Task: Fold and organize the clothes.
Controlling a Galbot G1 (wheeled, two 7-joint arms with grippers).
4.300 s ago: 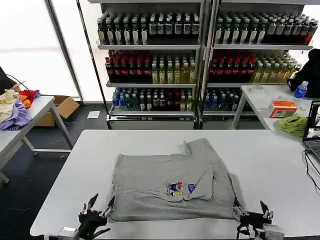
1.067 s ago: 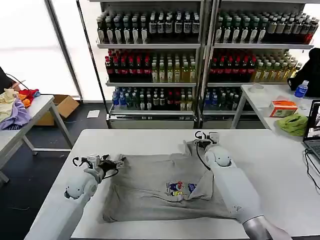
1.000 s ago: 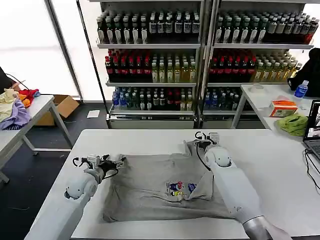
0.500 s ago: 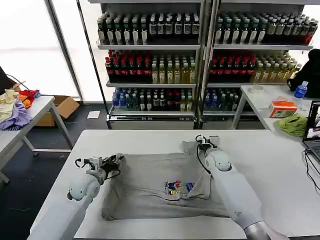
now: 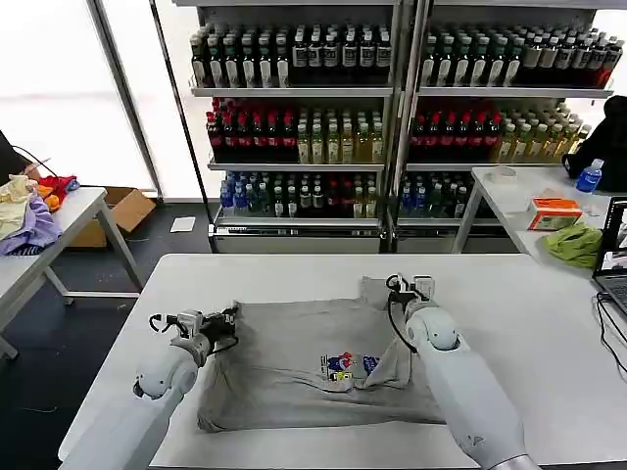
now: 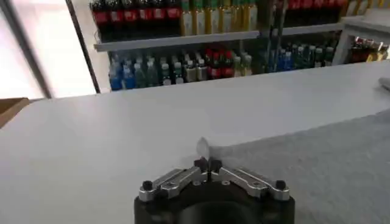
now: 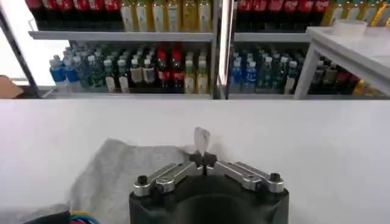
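One of the clothes, a light grey shirt with a small multicoloured chest print, lies partly folded on the white table. My left gripper is shut on the shirt's far left corner. In the left wrist view the left gripper pinches a small peak of grey cloth, with the shirt spreading away from it. My right gripper is shut on the far right part of the shirt. The right wrist view has the right gripper holding a cloth tip above the shirt.
Shelves of bottles stand behind the table. A side table at the right carries a lime-green cloth, an orange box and a laptop. Purple, yellow and red fabrics lie on a table at the left.
Both arms went from the table's near edge to the shirt's far corners and shut on them. Over the last second both grippers drew slightly nearer me, the left also inward, with the cloth.
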